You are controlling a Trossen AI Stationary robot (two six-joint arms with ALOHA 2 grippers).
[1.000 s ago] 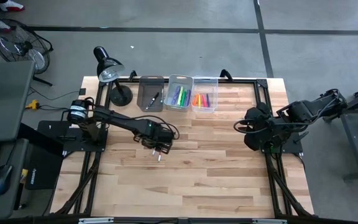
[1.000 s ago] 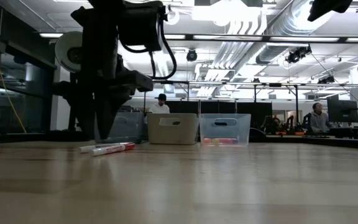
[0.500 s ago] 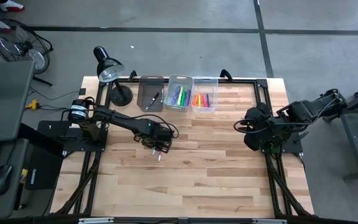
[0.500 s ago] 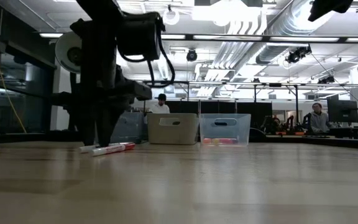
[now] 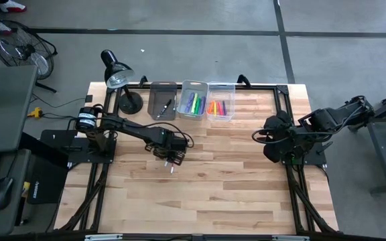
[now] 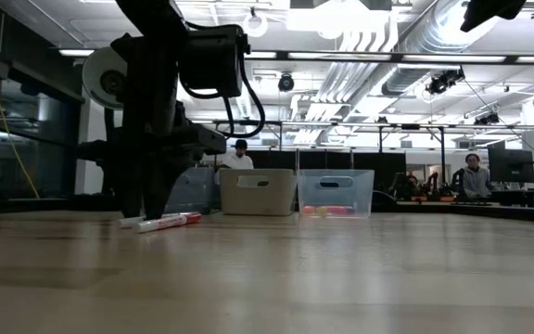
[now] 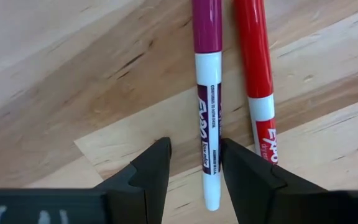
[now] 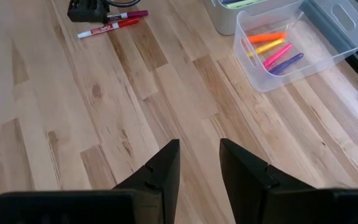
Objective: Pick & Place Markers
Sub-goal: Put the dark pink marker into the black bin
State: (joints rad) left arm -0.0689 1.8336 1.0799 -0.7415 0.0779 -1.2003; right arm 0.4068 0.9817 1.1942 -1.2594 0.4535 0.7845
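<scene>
Wooden plank table (image 5: 220, 187), concrete floor around it, a black desk lamp (image 5: 117, 75) at the far left corner.

High view: three bins in a row along the far edge. Grey bin (image 5: 163, 100) holds one black-and-white marker; middle bin (image 5: 193, 99) holds green and lime ones; clear bin (image 5: 220, 102) holds orange, yellow and pink. Left gripper (image 5: 171, 158) is stretched out over the table's centre-left, low above the two loose markers. Right gripper (image 5: 271, 144) waits near the right edge, well apart from everything.

Low view: left arm stands over the loose pair, fingertips down at table level; red marker (image 6: 167, 221) lies flat just right of them.

Left wrist view: fingers part-open and empty, the gap between them showing wood and the purple marker's tail. Purple marker (image 7: 208, 93) lies flat with its white tail against the inner side of one finger (image 7: 247, 177), not centred in the gap; red one lies just beside it, parallel, outside that finger.

Right wrist view: right fingers part-open, holding nothing; both loose markers far off beside the left gripper.

Judgement on the step (grasp of the purple marker): shift sideways until the barrel sits mid-gap, keep the red one outside, then close. Closing off-centre risks rolling the purple pen away or pinching both.
</scene>
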